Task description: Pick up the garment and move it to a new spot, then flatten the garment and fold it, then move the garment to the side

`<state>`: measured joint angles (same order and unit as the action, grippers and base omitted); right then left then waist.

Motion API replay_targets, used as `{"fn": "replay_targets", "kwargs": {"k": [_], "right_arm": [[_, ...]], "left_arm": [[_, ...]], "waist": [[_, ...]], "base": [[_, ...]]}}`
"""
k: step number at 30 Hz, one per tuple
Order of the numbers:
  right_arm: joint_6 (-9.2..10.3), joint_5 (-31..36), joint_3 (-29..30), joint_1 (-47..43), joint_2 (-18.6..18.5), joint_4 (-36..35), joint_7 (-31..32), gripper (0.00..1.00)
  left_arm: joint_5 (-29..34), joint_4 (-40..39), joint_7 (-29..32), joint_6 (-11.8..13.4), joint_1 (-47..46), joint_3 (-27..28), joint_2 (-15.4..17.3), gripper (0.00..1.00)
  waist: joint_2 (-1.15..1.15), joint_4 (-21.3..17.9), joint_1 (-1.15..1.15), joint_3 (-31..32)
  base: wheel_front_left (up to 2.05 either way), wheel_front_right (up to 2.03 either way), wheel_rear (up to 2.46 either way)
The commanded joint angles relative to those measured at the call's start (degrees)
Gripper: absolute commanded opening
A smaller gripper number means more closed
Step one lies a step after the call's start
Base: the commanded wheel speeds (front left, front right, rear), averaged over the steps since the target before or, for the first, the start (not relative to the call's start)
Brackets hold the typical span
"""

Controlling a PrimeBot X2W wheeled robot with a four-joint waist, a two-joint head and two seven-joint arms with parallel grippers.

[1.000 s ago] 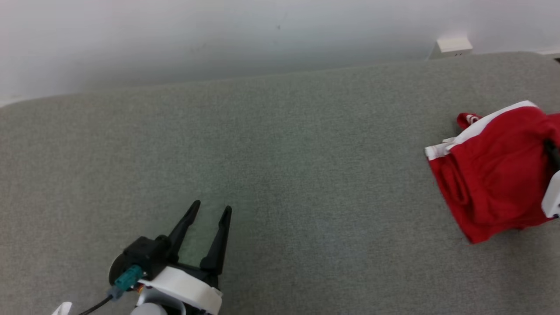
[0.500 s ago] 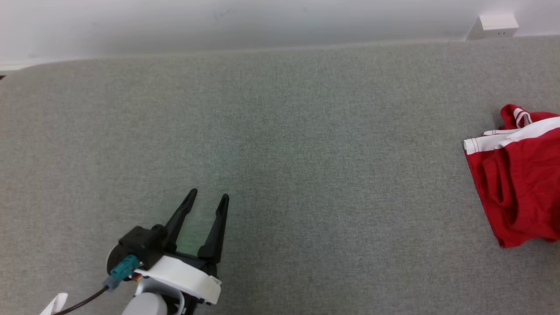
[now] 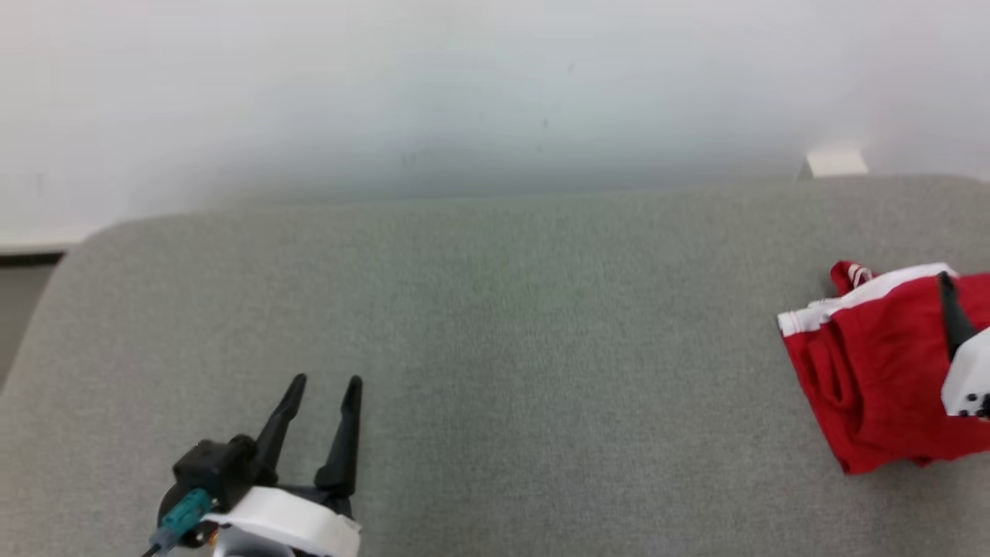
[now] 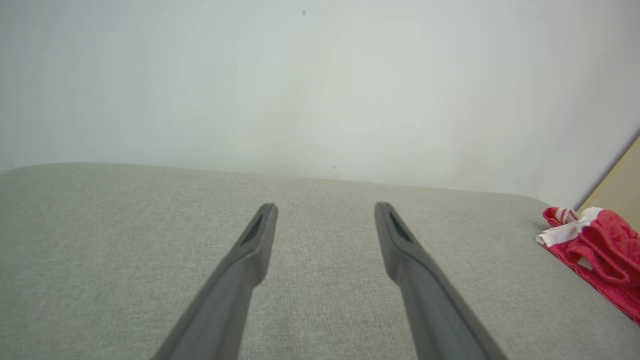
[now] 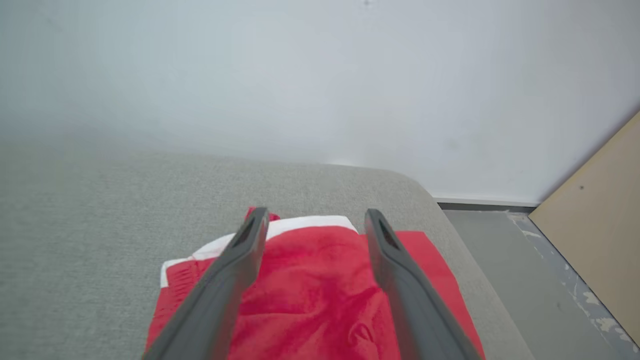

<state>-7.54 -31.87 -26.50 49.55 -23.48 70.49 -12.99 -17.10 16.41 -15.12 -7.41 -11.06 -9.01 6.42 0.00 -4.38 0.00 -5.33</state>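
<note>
The garment (image 3: 874, 379) is a folded red piece with a white band, lying near the right end of the grey padded surface (image 3: 495, 325). It also appears at the right edge of the left wrist view as the garment (image 4: 600, 250). My right gripper (image 5: 316, 213) hangs open just above the garment (image 5: 310, 285), fingers spread over it and holding nothing. One of its dark fingers (image 3: 953, 321) shows over the red cloth in the head view. My left gripper (image 3: 326, 381) stands open and empty at the lower left, far from the garment, its fingers (image 4: 250, 260) over bare surface.
A pale wall runs behind the surface, with a small white box (image 3: 835, 162) on it at the right. The surface rounds off at its left edge (image 3: 54, 294) and at its right end (image 5: 450, 230), where grey floor (image 5: 505, 280) and a tan board (image 5: 595, 235) lie.
My right gripper has gone from shut to open, and the garment now rests on the surface. The head camera has shifted. The left gripper stays open as before.
</note>
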Motion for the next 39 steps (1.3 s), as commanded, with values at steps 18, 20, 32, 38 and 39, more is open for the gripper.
{"fn": "replay_targets", "kwargs": {"k": [18,20,32,38,39], "right_arm": [[0.13,2.6,14.2,-26.2,5.7,-35.7,-2.1,1.00],[0.13,5.0,16.5,-30.5,8.1,-40.1,-2.1,1.00],[0.13,13.6,23.9,-46.5,16.0,-57.2,-2.2,1.00],[0.13,14.1,24.2,-48.1,16.9,-58.1,-2.2,1.00],[0.13,14.0,24.3,-48.1,17.0,-58.2,-2.2,1.00]], "left_arm": [[0.3,-1.6,0.0,0.3,5.5,6.9,-0.6,1.00],[0.6,-1.6,0.0,0.2,6.3,7.1,-0.9,1.00],[3.6,-1.8,0.0,0.0,9.6,7.3,-1.8,1.00],[4.9,-1.6,0.0,-0.1,10.0,7.4,-2.2,1.00],[5.1,-1.5,0.0,-0.1,10.0,7.5,-2.3,1.00]], "waist": [[0.00,1.9,0.00,9.0],[0.00,1.6,0.00,9.1],[0.00,0.7,0.00,9.4],[0.00,0.6,0.00,9.1],[0.00,0.7,0.00,9.0]], "base": [[0.00,0.00,0.00],[0.00,0.00,0.00],[0.00,0.00,0.00],[0.00,0.00,0.00],[0.00,0.00,0.00]]}}
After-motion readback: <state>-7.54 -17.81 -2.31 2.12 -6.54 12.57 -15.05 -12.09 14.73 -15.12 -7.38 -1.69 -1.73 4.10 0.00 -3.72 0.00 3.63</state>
